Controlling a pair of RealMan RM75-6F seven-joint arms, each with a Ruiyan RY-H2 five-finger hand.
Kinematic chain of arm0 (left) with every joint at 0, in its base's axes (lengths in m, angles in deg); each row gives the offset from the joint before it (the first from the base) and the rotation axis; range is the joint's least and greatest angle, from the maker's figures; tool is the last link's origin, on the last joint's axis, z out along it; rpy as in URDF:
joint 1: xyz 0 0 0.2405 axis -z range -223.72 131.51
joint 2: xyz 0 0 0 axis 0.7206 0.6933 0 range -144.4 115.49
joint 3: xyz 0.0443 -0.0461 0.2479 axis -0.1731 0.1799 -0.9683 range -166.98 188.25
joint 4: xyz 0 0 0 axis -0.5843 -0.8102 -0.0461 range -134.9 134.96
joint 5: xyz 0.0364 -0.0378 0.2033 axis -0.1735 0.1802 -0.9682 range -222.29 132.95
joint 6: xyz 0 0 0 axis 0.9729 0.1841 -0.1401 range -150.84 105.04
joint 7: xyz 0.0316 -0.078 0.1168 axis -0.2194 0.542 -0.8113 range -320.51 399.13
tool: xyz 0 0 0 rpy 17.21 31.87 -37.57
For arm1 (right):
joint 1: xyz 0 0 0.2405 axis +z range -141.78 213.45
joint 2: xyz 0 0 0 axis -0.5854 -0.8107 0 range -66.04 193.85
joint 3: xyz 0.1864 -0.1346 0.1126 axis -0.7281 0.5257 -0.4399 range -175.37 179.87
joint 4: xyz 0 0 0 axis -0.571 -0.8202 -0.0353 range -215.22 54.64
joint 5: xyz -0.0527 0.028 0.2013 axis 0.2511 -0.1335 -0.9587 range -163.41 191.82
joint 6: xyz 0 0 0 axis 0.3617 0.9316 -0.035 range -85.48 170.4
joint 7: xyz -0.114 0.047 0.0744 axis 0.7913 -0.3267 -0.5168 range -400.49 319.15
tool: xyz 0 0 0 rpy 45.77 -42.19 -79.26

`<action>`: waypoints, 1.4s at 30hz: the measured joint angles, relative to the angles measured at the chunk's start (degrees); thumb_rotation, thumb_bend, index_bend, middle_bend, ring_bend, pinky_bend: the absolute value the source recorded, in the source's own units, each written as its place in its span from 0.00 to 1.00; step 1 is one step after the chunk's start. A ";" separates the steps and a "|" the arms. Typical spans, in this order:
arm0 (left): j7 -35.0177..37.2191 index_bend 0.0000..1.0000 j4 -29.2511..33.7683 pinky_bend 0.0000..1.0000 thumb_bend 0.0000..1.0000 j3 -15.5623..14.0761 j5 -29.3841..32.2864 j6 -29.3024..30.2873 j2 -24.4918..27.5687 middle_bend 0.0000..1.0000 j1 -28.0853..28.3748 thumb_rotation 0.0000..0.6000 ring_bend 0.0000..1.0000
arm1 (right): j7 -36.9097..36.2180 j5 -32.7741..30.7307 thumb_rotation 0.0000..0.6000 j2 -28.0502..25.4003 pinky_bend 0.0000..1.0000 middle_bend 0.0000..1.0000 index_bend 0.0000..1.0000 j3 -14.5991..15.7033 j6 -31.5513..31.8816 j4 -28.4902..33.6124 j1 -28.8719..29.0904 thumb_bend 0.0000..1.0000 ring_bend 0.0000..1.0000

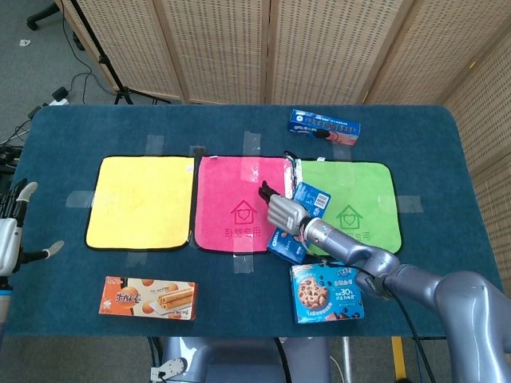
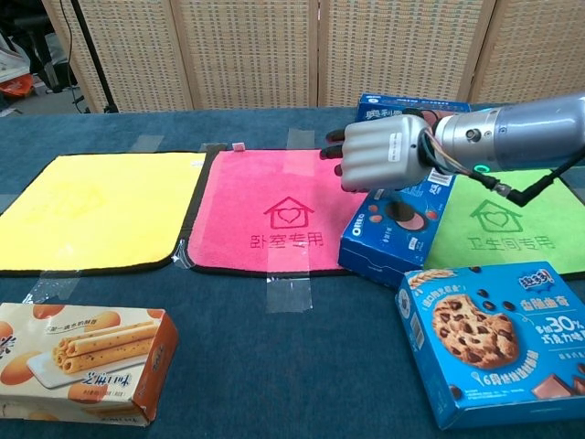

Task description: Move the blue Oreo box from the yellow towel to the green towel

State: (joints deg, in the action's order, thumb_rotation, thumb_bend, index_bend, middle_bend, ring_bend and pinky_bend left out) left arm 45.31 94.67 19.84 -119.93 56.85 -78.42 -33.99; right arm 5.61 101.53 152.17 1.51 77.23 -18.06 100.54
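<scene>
The blue Oreo box [image 1: 286, 241] lies tilted across the seam between the pink towel [image 1: 231, 191] and the green towel [image 1: 363, 191], its front end on the table's blue cloth. My right hand [image 1: 283, 211] grips it from above, fingers curled over its far end. In the chest view the same right hand [image 2: 384, 154] covers the top of the Oreo box [image 2: 393, 229], beside the green towel [image 2: 512, 229]. The yellow towel [image 1: 140, 211] is bare. My left hand [image 1: 14, 233] hangs at the table's left edge, holding nothing, fingers apart.
A blue chocolate-chip cookie box [image 1: 327, 291] lies just in front of the Oreo box. An orange wafer-roll box [image 1: 148, 297] sits at the front left. Another blue biscuit box [image 1: 323, 125] lies behind the green towel. Wicker screens stand behind the table.
</scene>
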 measured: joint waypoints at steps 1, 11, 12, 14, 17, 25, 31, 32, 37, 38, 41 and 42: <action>-0.07 0.00 0.03 0.00 0.00 -0.03 -0.12 0.06 -0.04 0.00 -0.02 1.00 0.00 | -0.06 0.04 1.00 -0.11 0.09 0.33 0.46 0.16 0.09 -0.56 -0.18 1.00 0.09; -0.37 0.00 0.33 0.00 0.00 -0.14 -0.69 0.27 -0.17 0.00 -0.18 1.00 0.00 | -1.08 -1.41 1.00 -0.75 0.09 0.32 0.46 0.28 3.19 -8.11 -3.26 1.00 0.09; -0.37 0.00 0.34 0.00 0.00 -0.13 -0.70 0.28 -0.17 0.00 -0.19 1.00 0.00 | -1.65 -1.42 1.00 -0.90 0.10 0.31 0.46 0.19 3.64 -8.01 -3.43 1.00 0.09; -0.38 0.00 0.34 0.00 0.00 -0.13 -0.75 0.32 -0.17 0.00 -0.22 1.00 0.00 | -3.41 -1.20 1.00 -1.25 0.11 0.28 0.45 0.04 4.77 -7.49 -3.79 1.00 0.09; -0.32 0.00 0.33 0.00 0.00 -0.10 -0.74 0.25 -0.18 0.00 -0.21 1.00 0.00 | -7.11 -0.35 1.00 -1.92 0.12 0.16 0.35 -0.03 6.84 -6.03 -4.26 1.00 0.06; -0.80 0.00 0.50 0.00 0.00 -0.19 -1.08 0.20 -0.39 0.00 -0.16 1.00 0.00 | -24.68 10.76 1.00 -7.97 0.12 0.06 0.21 2.86 15.74 6.48 -4.09 1.00 0.00; -0.41 0.00 0.48 0.00 0.00 -0.17 -1.19 0.27 -0.30 0.00 -0.28 1.00 0.00 | -27.48 19.44 1.00 -11.84 0.12 0.09 0.21 6.07 18.51 17.79 -3.08 1.00 0.00; -0.32 0.00 0.47 0.00 0.00 -0.18 -1.24 0.28 -0.26 0.00 -0.31 1.00 0.00 | -27.07 20.61 1.00 -11.89 0.12 0.10 0.21 6.56 18.45 19.01 -2.90 1.00 0.00; 0.17 0.00 0.38 0.00 0.00 -0.21 -1.40 0.31 -0.08 0.00 -0.43 1.00 0.00 | -24.72 21.71 1.00 -10.93 0.12 0.10 0.21 7.03 16.42 20.36 -2.54 1.00 0.00; 0.33 0.00 0.36 0.00 0.00 -0.19 -1.40 0.30 -0.02 0.00 -0.45 1.00 0.00 | -24.22 21.44 1.00 -10.58 0.12 0.10 0.21 6.92 15.68 20.24 -2.55 1.00 0.00; 0.87 0.00 0.21 0.00 0.00 -0.13 -1.35 0.24 0.18 0.00 -0.53 1.00 0.00 | -23.03 20.71 1.00 -9.95 0.12 0.11 0.23 6.66 14.57 19.18 -2.84 1.00 0.00; 1.02 0.00 0.17 0.00 0.00 -0.12 -1.33 0.21 0.23 0.00 -0.55 1.00 0.00 | -22.67 20.55 1.00 -9.83 0.12 0.12 0.24 6.62 14.29 18.73 -2.97 1.00 0.00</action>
State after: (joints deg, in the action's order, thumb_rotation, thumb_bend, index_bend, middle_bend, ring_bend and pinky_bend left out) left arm 46.33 94.84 19.72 -121.25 57.06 -78.18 -34.54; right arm -17.06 122.08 142.34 8.13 91.52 0.68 97.57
